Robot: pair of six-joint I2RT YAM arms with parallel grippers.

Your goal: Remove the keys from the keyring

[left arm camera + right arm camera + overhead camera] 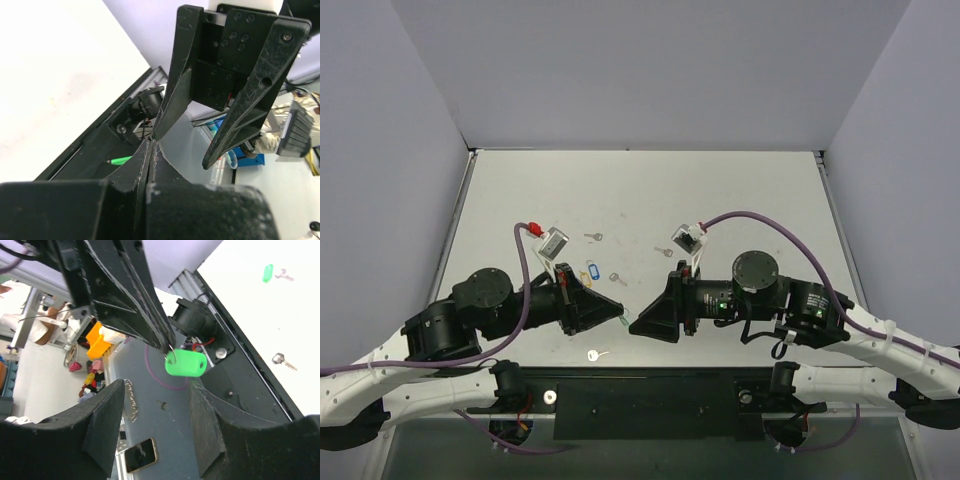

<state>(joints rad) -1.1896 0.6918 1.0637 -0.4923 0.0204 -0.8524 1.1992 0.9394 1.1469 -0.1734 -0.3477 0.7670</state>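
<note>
My left gripper [622, 316] is shut on the thin metal ring of the keyring, a green plastic tag [186, 363], which hangs off its fingertips [165, 346] over the table, a little in from its near edge. No key shows on that ring. A sliver of the tag shows in the left wrist view [120, 160], where the left jaws are pressed together. My right gripper [156, 390] is open and empty. It faces the left one, tip to tip, with the tag just ahead of its gap. Loose silver keys [594, 237] [664, 251] [617, 279] lie on the table.
Another key [600, 354] lies near the front rail [650, 390]. Blue [593, 268] and yellow [583, 275] tags lie behind the left gripper. A second green tag [268, 272] with a key [285, 275] beside it lies farther out on the table.
</note>
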